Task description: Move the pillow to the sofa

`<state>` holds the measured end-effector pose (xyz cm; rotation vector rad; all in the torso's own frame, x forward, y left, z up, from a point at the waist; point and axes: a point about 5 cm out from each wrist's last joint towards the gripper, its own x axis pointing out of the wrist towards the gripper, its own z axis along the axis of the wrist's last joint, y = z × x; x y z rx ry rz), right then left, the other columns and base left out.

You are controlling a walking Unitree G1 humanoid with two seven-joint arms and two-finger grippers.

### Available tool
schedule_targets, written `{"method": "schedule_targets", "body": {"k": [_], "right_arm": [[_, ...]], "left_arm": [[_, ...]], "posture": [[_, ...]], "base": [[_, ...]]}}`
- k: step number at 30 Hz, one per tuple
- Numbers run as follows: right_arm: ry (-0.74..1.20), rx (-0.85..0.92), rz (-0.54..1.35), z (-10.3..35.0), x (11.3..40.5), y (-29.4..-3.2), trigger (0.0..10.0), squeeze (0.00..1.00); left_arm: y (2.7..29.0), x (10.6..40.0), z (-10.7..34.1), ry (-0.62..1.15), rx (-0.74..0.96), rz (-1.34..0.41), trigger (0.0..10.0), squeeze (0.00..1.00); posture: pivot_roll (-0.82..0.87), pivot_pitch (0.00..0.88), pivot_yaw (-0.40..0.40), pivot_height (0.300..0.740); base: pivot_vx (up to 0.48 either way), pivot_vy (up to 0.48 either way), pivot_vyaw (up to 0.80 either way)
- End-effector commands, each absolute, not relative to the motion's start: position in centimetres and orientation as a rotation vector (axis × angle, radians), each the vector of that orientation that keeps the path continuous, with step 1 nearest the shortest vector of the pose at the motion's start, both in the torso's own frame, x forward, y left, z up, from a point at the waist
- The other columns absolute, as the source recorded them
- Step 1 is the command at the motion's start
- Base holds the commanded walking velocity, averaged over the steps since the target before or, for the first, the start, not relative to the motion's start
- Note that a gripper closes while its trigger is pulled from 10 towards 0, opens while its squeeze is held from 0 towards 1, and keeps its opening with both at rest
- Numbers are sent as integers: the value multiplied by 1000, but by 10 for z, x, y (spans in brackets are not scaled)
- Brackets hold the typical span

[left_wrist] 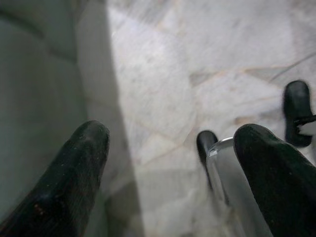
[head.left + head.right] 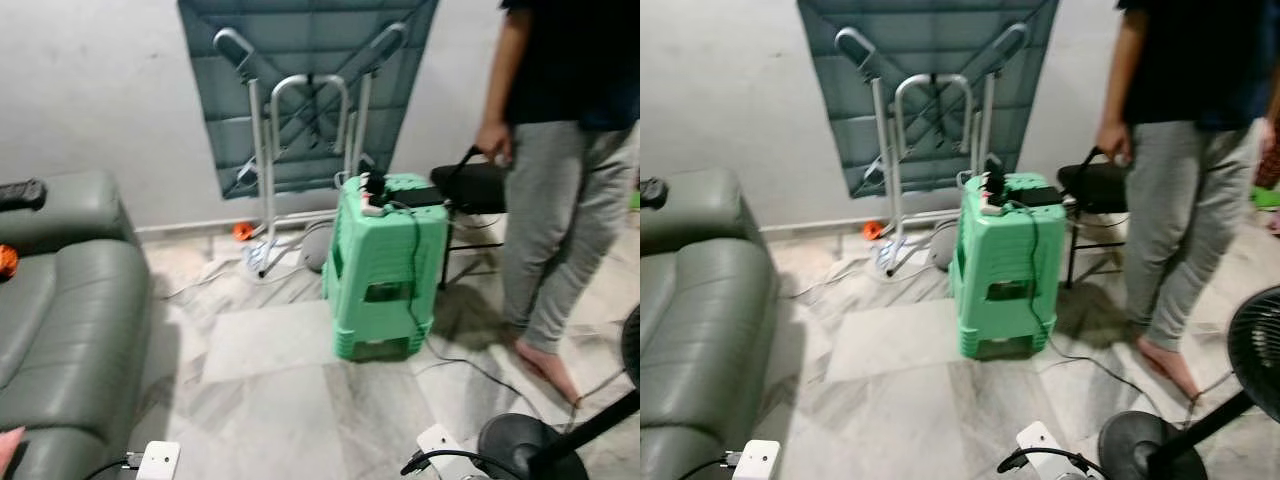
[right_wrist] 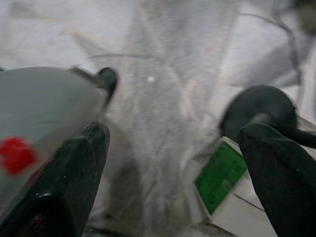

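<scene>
Hanging over the marble floor (image 1: 163,74), left gripper (image 1: 173,168) and right gripper (image 3: 173,168) jaws gape wide, empty.

The person in grey sweatpants and a black shirt (image 2: 560,150) gets chopped off at the top right edge, no head. The grey leather sofa (image 2: 70,310) runs off the left side. Right wrist view's all blurry.

There are no words, numbers or signs to read anywhere. The green stool (image 2: 385,265) has no writing on it that shows. The little green patch (image 3: 220,176) near the right hand is too blurry to read.
</scene>
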<state>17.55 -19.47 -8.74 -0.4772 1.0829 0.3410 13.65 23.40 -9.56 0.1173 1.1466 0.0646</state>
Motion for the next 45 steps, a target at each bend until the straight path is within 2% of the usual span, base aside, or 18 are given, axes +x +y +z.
{"method": "schedule_targets", "body": {"k": [1,12,20,45], "right_arm": [[1076,-468,353,-87,177,-189,10000,0],[1078,-465,361,-87,177,-188,10000,0],[1075,-471,373,-87,177,-188,10000,0],[1073,-482,386,-88,177,-187,10000,0]], "left_arm": [[240,132,-96,1161,116,79,10000,0],[239,132,-96,1157,85,65,10000,0],[239,132,-96,1157,81,66,10000,0],[240,131,-96,1162,96,60,10000,0]], "posture": [[-129,0,-2,740],[-129,0,1,740],[-128,0,0,740],[-131,0,3,740]], "base": [[0,0,0],[0,0,0],[267,0,0],[422,0,0]]}}
